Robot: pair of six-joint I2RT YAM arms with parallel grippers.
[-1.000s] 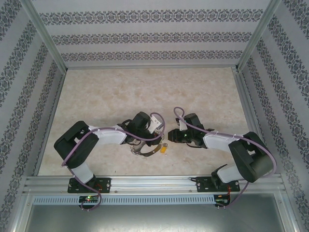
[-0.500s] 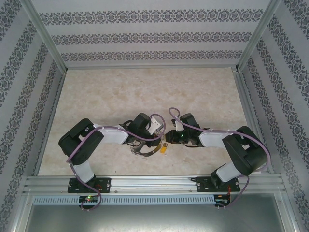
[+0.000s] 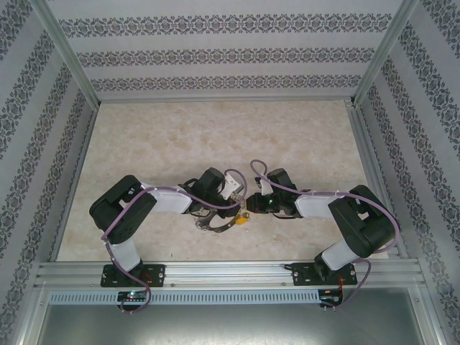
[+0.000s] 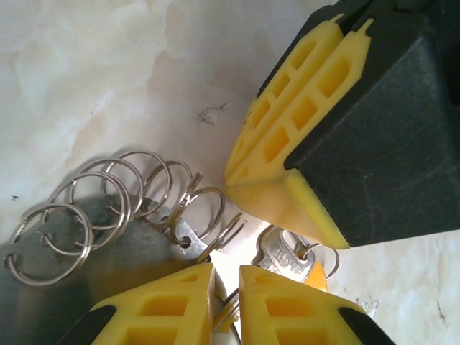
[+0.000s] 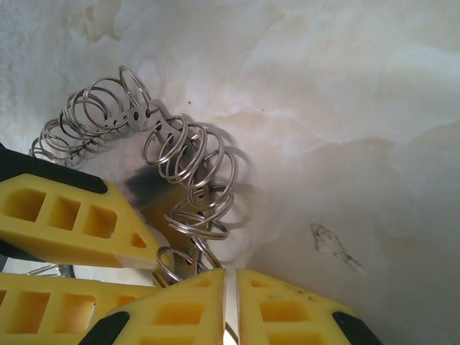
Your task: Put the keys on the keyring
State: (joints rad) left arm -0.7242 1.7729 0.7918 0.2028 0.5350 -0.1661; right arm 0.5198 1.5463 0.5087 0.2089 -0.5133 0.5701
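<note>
The key (image 4: 282, 253) lies flat on the table (image 4: 100, 72), wedged in the small space where the two grippers meet. In the left wrist view its silvery part shows just beyond the left gripper (image 4: 226, 279), touching or nearly touching that gripper's right-hand fingertip, and directly under the tip of the right gripper (image 5: 230, 279), which comes in from the opposite side. A bit of yellow-orange shows at the key's far end, and a small loop of wire sits beside it.

The keyring (image 5: 164, 128) curves away from the same spot across the table, its rim carrying a row of small rings (image 4: 136, 192) that overlap one another like a coil. The near end of that row runs straight into the gap between the grippers.

The left gripper is clenched to a narrow slit, with a thin wire of the keyring caught in it. The right gripper's fingers are slightly open with only a narrow gap between them. One wire loop reaches its fingertips, but whether anything is pinched there I cannot tell.

The two sets of yellow fingers crowd the key from both sides, and the nearest rings lie beside it, so little of the key is clear.
</note>
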